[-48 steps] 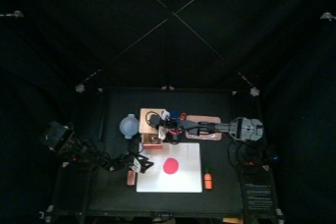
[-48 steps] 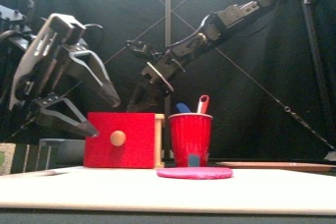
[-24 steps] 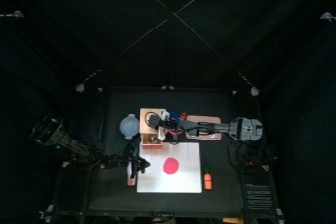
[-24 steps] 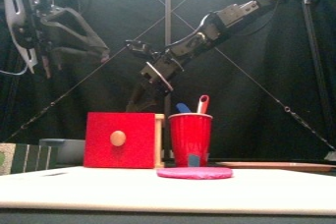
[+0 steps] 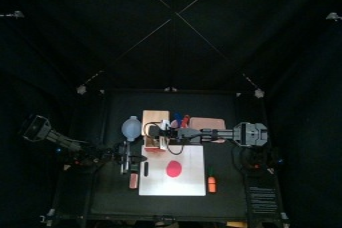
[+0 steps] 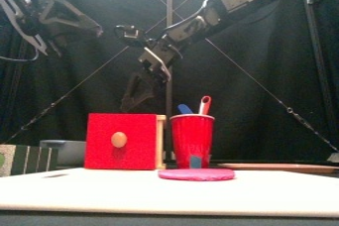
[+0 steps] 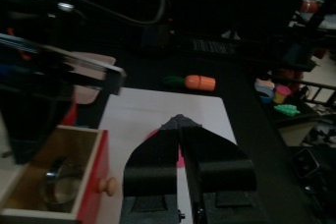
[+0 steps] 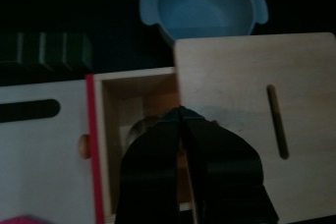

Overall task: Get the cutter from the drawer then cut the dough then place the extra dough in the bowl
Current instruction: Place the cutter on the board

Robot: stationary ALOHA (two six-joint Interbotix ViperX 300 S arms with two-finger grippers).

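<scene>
two wrist views show the drawer [image 8: 132, 95] open; front view hides that.

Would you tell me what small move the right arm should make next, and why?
Probably open the right gripper and lower it into the open red-fronted wooden drawer: its jaws look shut above the round metal cutter lying inside.

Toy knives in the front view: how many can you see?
2. The blue knife and the red knife both stand in the red cup, right of the red drawer front; the cup could hide more.
</scene>
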